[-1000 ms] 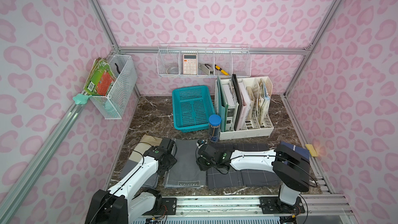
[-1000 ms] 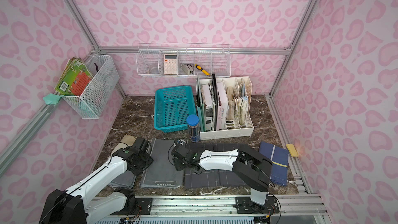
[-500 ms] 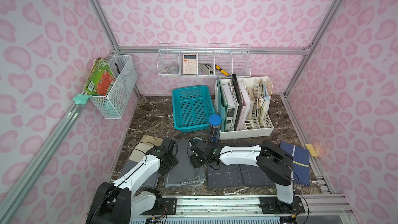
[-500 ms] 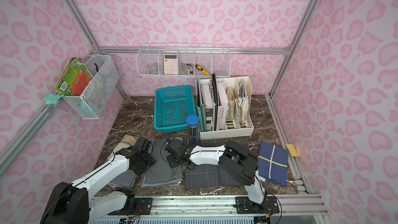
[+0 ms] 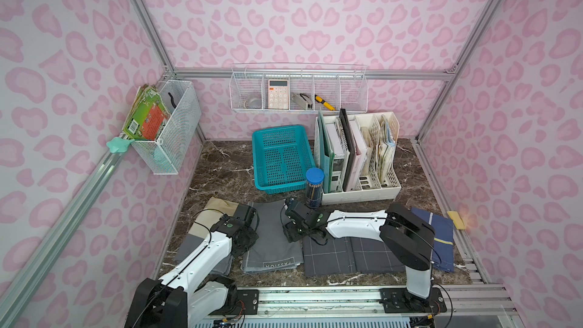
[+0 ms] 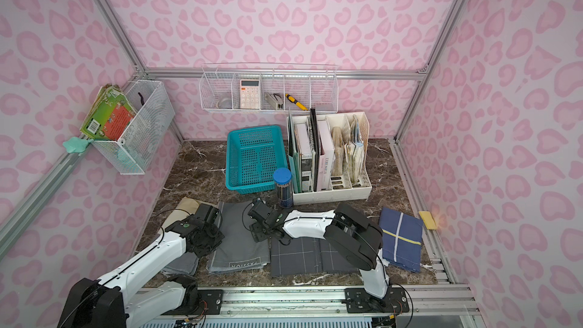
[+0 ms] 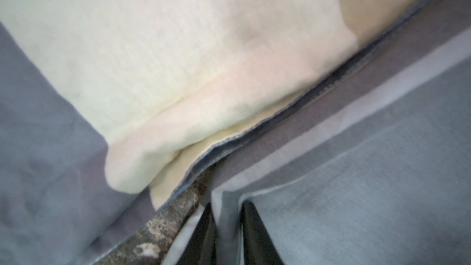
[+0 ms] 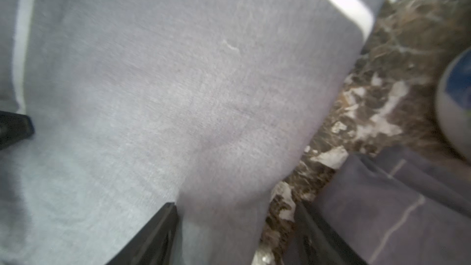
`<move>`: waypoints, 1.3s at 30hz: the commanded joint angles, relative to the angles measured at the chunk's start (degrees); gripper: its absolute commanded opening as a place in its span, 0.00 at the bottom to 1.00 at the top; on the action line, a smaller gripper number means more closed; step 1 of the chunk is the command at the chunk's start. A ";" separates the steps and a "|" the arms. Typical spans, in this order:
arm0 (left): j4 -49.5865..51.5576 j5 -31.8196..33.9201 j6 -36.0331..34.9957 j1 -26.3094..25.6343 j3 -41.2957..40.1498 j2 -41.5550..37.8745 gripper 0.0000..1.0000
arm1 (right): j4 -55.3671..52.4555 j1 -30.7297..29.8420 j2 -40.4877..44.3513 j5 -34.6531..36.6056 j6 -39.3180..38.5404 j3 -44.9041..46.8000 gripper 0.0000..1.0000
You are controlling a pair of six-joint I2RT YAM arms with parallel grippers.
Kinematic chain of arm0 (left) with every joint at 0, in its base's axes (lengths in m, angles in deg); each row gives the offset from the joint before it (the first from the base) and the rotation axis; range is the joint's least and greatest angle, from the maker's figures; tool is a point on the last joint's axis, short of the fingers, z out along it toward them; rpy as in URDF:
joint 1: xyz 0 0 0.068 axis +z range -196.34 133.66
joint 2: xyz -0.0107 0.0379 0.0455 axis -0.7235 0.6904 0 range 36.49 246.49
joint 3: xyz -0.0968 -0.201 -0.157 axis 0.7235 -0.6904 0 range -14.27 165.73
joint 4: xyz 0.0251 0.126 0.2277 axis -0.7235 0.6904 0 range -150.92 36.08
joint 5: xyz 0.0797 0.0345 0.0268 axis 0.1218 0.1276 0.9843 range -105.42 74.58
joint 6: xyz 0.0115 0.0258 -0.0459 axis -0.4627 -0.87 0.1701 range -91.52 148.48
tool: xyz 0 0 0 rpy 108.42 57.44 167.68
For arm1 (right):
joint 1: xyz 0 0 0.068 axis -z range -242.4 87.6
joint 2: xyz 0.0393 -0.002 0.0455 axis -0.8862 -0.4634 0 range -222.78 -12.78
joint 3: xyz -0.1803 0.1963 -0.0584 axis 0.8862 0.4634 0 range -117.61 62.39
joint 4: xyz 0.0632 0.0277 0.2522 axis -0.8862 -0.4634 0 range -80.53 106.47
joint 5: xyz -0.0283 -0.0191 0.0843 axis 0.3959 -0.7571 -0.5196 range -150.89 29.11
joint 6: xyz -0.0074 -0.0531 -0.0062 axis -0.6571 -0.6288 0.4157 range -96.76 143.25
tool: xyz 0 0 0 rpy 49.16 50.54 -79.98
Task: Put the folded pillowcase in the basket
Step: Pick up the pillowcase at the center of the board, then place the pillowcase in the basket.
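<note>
The folded pillowcase [image 5: 273,241], grey with a printed label at its near edge, lies flat on the marble table [image 5: 220,171], just in front of the teal basket [image 5: 280,162] and not in it. It is in the same spot as 1 second ago.

The left gripper [image 7: 228,235] is at the pillowcase's left edge. Its 2 dark fingers [image 7: 204,240] have drawn in over the last second and now stand close together, with a raised fold of the grey cloth pinched between them.

The right gripper [image 5: 291,237] is at the opposite edge and has shifted a little to the left since then. Its fingers [image 8: 158,238] are spread wide and hold nothing: 1 lies over the pillowcase, the other over the strip of table next to the dark checked cloth [image 5: 347,254].

The right arm's elbow has swung off the navy striped cloth [image 5: 441,231], which was mostly hidden 1 second ago and now shows almost whole.

A beige cloth [image 5: 217,208] lies just left of the pillowcase, partly under the left arm. The blue-lidded pencil tube [image 5: 315,184] stands unmoved between the basket's near right corner and the cream file rack [image 5: 362,192].
</note>
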 commanded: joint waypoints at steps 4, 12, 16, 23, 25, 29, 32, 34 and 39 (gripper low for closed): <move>-1.53 -0.73 -1.09 0.06 -0.25 1.09 0.19 | -0.55 -1.60 -2.62 -0.54 0.30 -2.91 0.66; -4.34 -5.52 -1.68 -0.42 -0.17 1.08 0.07 | -0.98 -3.07 -3.32 1.55 -0.79 -5.84 0.25; -3.73 -6.55 -1.55 -0.99 0.44 -3.77 0.02 | -0.70 -4.42 1.24 7.67 -0.46 -5.34 0.06; 1.59 -4.27 -1.98 -1.43 3.78 -16.22 0.00 | -3.04 -6.91 8.50 16.48 -3.42 -8.92 0.00; 2.32 -3.90 -2.85 -1.44 4.87 -20.22 0.00 | -3.86 -6.91 9.21 18.00 -4.19 -11.68 0.00; 1.24 1.65 -8.11 -1.35 8.46 -25.29 0.00 | -3.03 -6.92 10.04 22.58 -9.33 -15.48 0.00; -0.88 2.69 -13.30 -1.17 13.90 -23.84 0.00 | -1.43 -6.39 9.44 25.69 -14.84 -19.50 0.00; -1.51 3.30 -15.65 -1.09 18.41 -20.14 0.00 | -1.94 -5.04 7.62 26.35 -16.88 -23.53 0.00; -7.81 3.28 -20.21 -0.19 26.07 -8.46 0.00 | -2.14 -0.99 1.95 26.62 -22.02 -33.85 0.00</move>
